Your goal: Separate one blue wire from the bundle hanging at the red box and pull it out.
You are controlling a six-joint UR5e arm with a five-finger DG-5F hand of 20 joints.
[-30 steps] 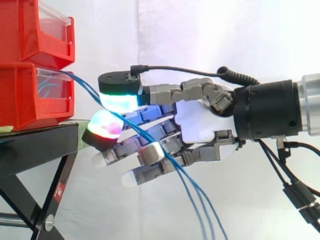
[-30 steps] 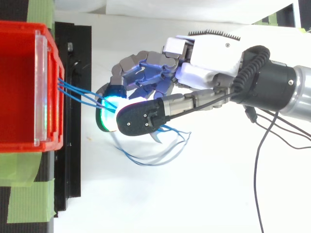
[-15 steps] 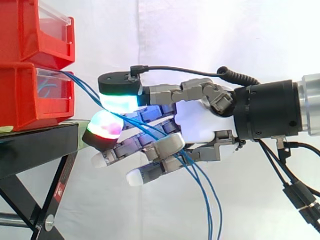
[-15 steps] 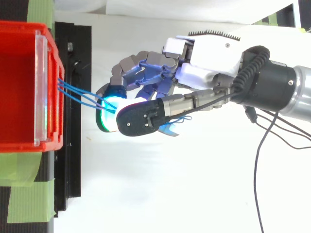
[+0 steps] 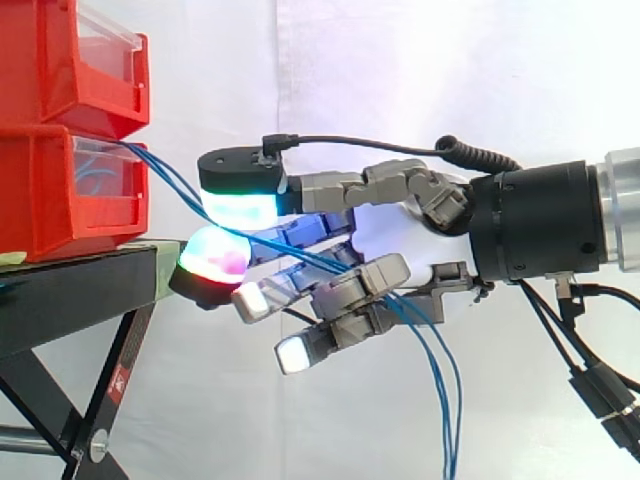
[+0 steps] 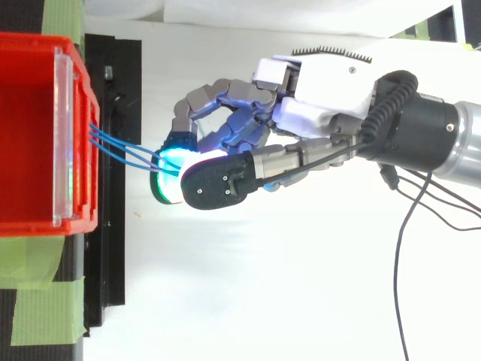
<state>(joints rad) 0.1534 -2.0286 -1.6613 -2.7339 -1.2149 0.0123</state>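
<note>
At the front of the lower red bin, on the black stand: blue wires leave the bin's clear front and slope down to the right, past the stand's edge and into the hand.

The hand reaches in level from the right. Its thumb pad, glowing green-cyan, sits above the strands. A finger pad, glowing red-magenta, sits just below, and the wires run between the two. This reads as a pinch placed near the bin, catching the strands where they run short and fairly straight rather than where they dangle.

The other fingers are curled in under the palm and wrapped round the same strands. Below them the wires hang loose toward the bottom of the side view. The curl likely gathers the slack and stops it sliding through.

Top view: a few strands fan from the bin wall and converge at the glowing pads. More than one seems to enter the pinch, and I cannot tell whether a single wire is isolated.

Judgement: separation is unfinished and no wire is out of the bin yet. Pulling now risks dragging the whole bundle.
</note>
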